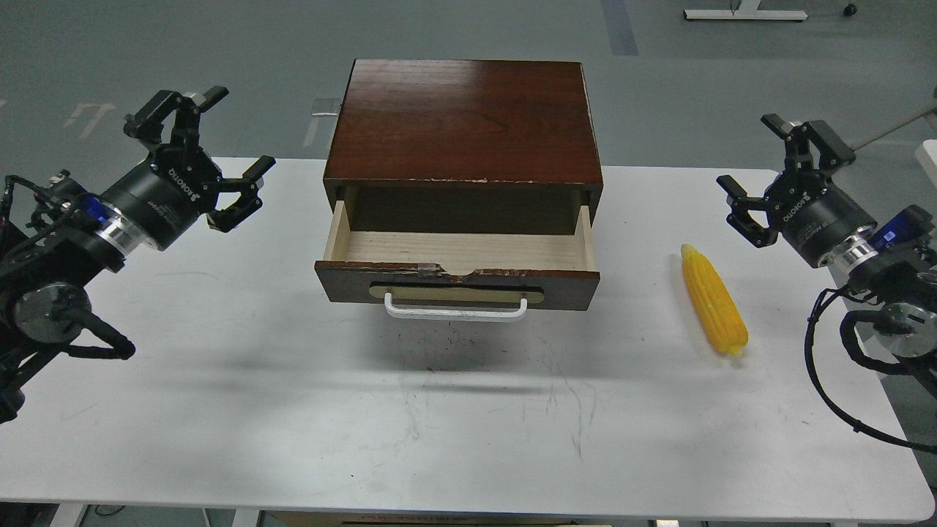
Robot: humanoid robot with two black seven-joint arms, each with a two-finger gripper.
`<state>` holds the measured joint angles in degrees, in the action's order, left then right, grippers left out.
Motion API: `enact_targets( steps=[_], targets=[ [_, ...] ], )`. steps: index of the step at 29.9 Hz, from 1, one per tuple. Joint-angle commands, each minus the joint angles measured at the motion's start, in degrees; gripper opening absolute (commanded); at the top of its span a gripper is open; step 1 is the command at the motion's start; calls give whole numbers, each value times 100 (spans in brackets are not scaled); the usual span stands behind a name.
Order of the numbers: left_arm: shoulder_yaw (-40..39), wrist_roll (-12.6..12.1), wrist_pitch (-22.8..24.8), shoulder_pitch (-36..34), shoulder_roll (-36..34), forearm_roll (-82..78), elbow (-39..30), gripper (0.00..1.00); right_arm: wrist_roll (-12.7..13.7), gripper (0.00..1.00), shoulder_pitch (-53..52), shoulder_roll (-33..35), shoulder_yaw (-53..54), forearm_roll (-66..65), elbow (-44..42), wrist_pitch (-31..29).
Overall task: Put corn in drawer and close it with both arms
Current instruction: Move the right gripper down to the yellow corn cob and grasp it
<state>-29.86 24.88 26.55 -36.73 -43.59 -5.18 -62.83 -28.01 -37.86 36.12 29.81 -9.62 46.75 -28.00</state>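
The yellow corn (pixel 713 300) lies on the white table, right of the chest, its tapered end pointing away from me. The dark brown drawer (pixel 457 274) stands pulled out of the wooden chest (pixel 463 121); its pale wood inside holds nothing and its white bar handle (pixel 455 308) faces me. My left gripper (pixel 219 139) hovers open at the far left, well clear of the chest. On the far right, my right gripper (pixel 776 165) is open too, above and to the right of the corn, touching nothing.
The white table (pixel 439 424) spreads wide in front of the chest, with scuff marks near the middle. Cables hang from my right arm (pixel 834 366) near the table's right edge. Grey floor lies beyond the table.
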Motion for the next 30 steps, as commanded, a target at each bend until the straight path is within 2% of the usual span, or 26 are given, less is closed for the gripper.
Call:
enact_targets(
  steps=[1,8,12,18,24,30],
  targets=[
    [-151,-1,-1,166,87,0,34,100,1,100,94,27,16,13,1,0],
    [-178,-10,17,193,114,0,148,100,1,100,95,193,-107,-101,80,0],
    [-178,-1,8,131,105,0,245,100,1,100,-142,571,-221,-627,203,0],
    [-143,8,145,113,0,-53,236,100,1,100,-564,1098,-449,-2935,405,0],
    [-169,113,145,105,-45,-62,227,100,1,100,-582,1178,-677,-5220,616,23],
    [-178,297,145,105,-44,-53,209,100,1,100,-792,1117,-1669,-6245,362,962]
  ],
)
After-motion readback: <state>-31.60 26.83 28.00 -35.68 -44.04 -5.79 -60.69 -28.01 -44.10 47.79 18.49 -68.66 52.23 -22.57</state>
